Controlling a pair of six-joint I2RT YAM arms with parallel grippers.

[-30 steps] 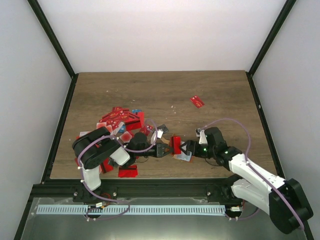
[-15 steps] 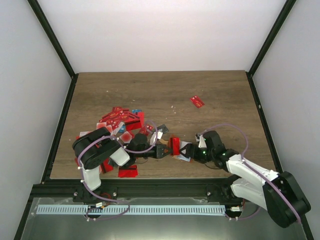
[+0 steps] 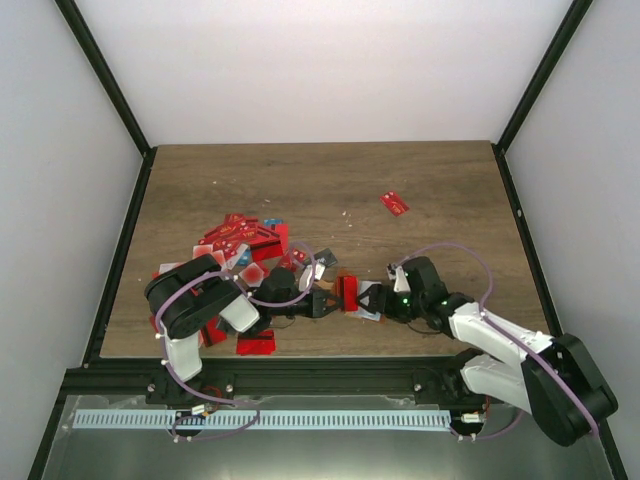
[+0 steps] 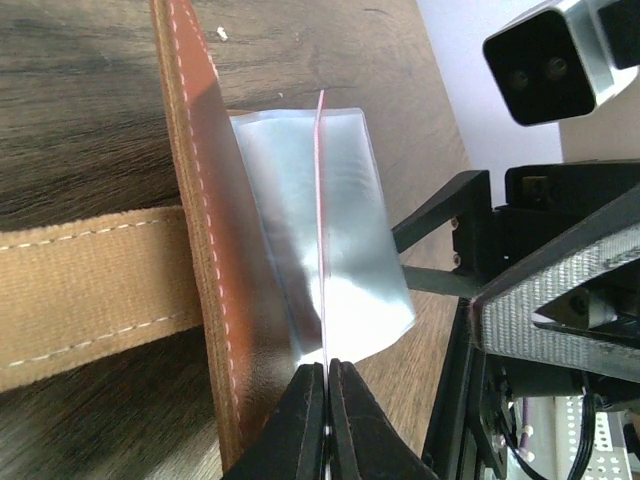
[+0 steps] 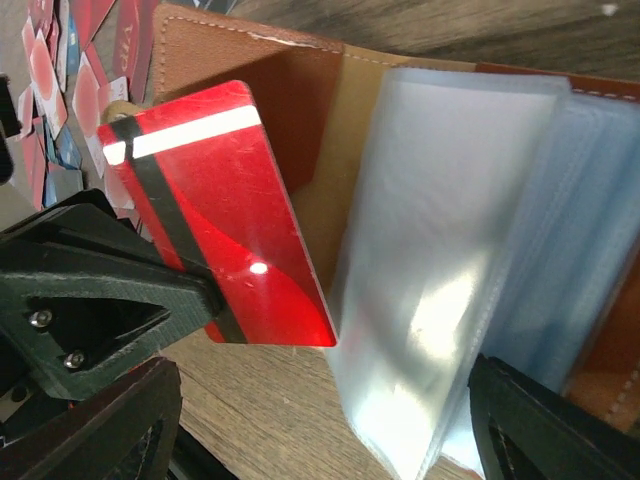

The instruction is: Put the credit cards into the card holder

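Note:
My left gripper (image 4: 327,372) is shut on a red credit card (image 5: 215,205), seen edge-on (image 4: 322,200) in the left wrist view. The card stands upright against the open card holder (image 3: 368,306), its lower corner at the clear sleeves (image 5: 450,250) beside the brown leather cover (image 4: 200,190). My right gripper (image 5: 320,425) faces it from the right with its jaws wide, one finger (image 5: 550,430) over the sleeves' near edge and the other (image 5: 100,420) off the holder. Both grippers (image 3: 325,300) (image 3: 378,299) meet near the table's front middle.
A pile of mostly red credit cards (image 3: 240,245) lies at the left by the left arm, with another red card (image 3: 256,344) near the front edge. A single red card (image 3: 394,203) lies further back at the right. The holder's tan strap (image 4: 90,290) stretches left.
The right gripper has crept a little left toward the holder and the held card. The left gripper and its card have stayed almost still.

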